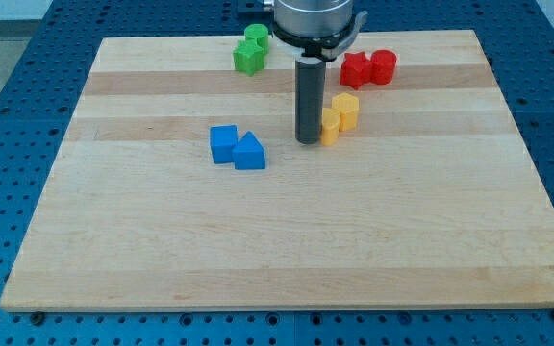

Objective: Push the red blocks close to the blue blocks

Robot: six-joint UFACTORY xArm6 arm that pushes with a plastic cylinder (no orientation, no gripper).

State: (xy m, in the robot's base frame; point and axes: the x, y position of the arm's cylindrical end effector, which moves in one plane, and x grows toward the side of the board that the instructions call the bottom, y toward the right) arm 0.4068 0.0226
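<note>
My tip (308,140), a bare rod with no jaws to part or close, rests just left of the yellow blocks (339,115). The red blocks (368,69) sit far right; the blue blocks (238,146) lie left, nearer, well apart from them.

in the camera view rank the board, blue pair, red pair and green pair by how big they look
1. wooden board
2. blue blocks, nearest the view's bottom
3. red blocks
4. green blocks

My tip touches the yellow blocks.

A pale wooden board (287,240) (banded grain) lies on a blue perforated table (8,58) under even light
</note>
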